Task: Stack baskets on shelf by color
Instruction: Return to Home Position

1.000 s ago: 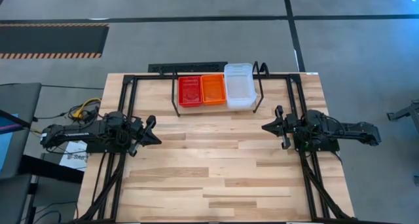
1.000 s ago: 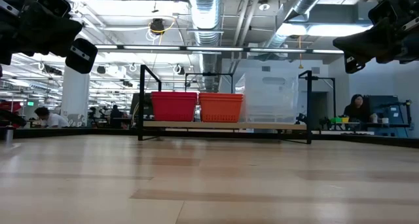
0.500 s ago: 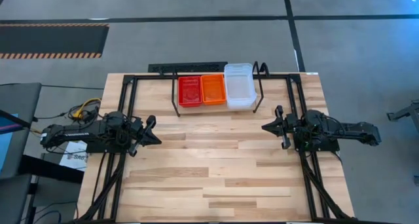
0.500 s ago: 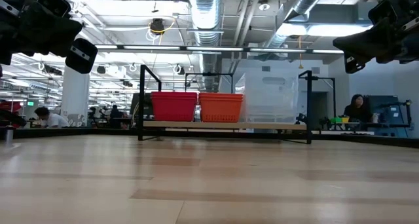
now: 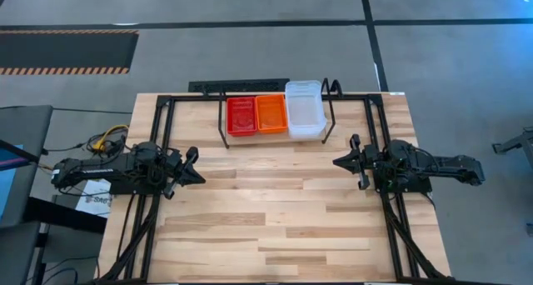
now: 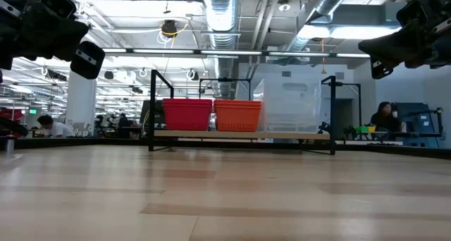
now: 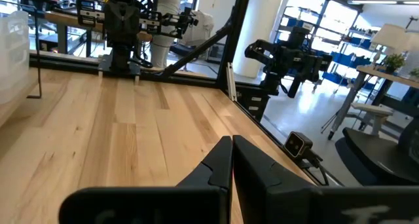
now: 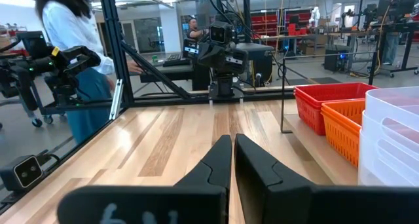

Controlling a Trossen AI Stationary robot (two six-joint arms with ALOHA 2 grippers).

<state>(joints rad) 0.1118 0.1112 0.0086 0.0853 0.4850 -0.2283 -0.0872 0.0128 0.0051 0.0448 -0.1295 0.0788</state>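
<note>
Across the middle of the counter, between its near and far edges, the two arms face each other. The left gripper is near the left edge and the right gripper near the right edge, both raised off the wood and well apart from each other and from the baskets. Each wrist view shows the jaws together, only a hairline between the fingers, with nothing held.

At the middle of the far edge the shelf carries three piles side by side and touching. The red baskets are toward the left, the orange baskets in the middle and the clear baskets toward the right. In the low view the clear pile is the tallest.

By this layout the sorting looks finished, each colour on its own pile, and the step in hand appears to be the arms settling at rest. The next move calls for no grasp, only that both arms keep clear of the shelf
</note>
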